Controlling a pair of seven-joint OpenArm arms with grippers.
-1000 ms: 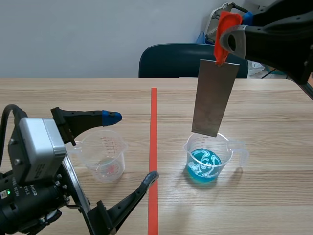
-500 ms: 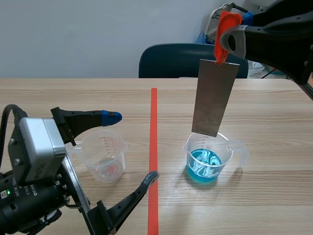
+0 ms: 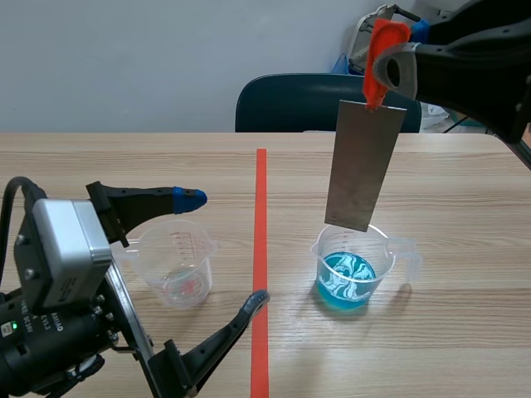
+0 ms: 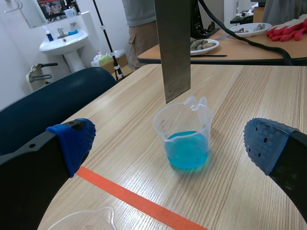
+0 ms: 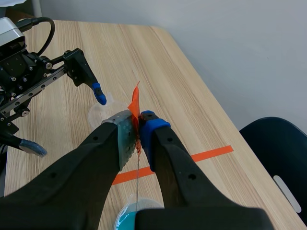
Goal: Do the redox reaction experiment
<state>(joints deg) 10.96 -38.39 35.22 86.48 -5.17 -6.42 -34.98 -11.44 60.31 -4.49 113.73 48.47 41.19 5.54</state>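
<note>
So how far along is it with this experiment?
Done: the blue liquid is in its cup. In hand: the right gripper holds a metal strip by its orange tab, just above that cup, not yet dipped. Left: lowering it into the liquid. The left gripper is open near a nearly empty cup.

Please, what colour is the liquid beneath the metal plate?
Blue liquid, best seen in left wrist view.

Matt grey metal plate [image 3: 365, 162], clear plastic beakers [image 3: 353, 269], wood-grain table [image 3: 465, 215]
</note>
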